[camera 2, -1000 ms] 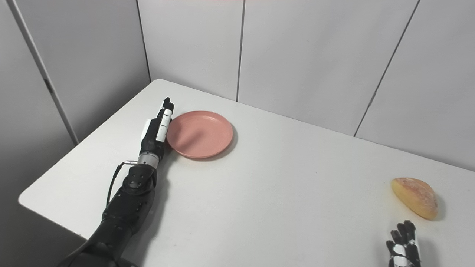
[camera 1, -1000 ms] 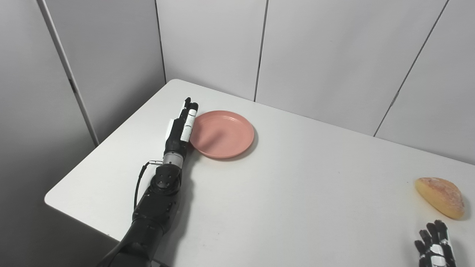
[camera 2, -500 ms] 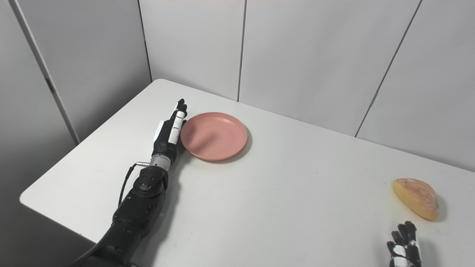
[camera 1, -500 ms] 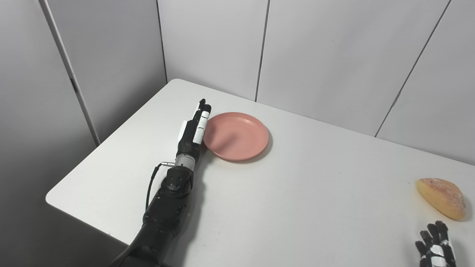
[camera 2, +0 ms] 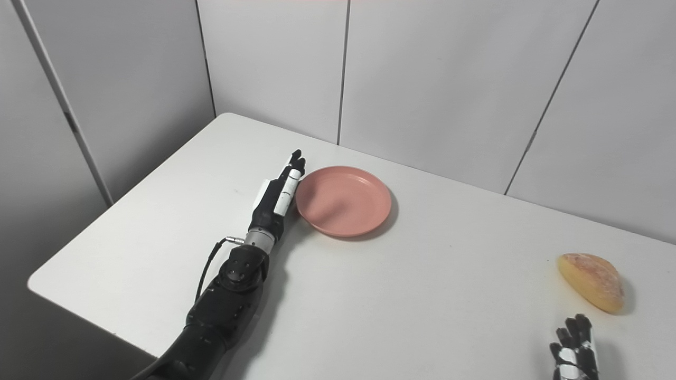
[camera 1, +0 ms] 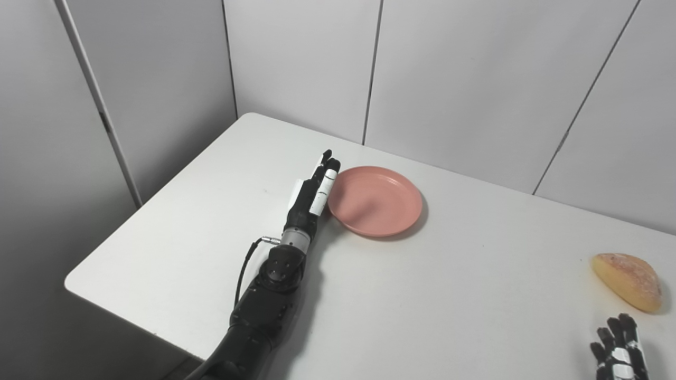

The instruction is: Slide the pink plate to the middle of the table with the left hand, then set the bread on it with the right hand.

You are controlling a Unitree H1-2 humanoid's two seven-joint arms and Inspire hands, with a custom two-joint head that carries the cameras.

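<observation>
The round pink plate lies flat on the white table, left of its middle and toward the back. My left hand is open, fingers straight and held together, its edge pressed against the plate's left rim. A golden bread roll rests at the table's right side. Only the fingertips of my right hand show at the bottom right corner, just in front of the bread and apart from it; they look spread and hold nothing.
Grey wall panels stand close behind the table's back edge. The table's left corner drops off beside my left forearm. Bare tabletop lies between the plate and the bread.
My left hand has pushed the plate to the right across the table, staying against its left rim. The bread and the right hand have not moved.
</observation>
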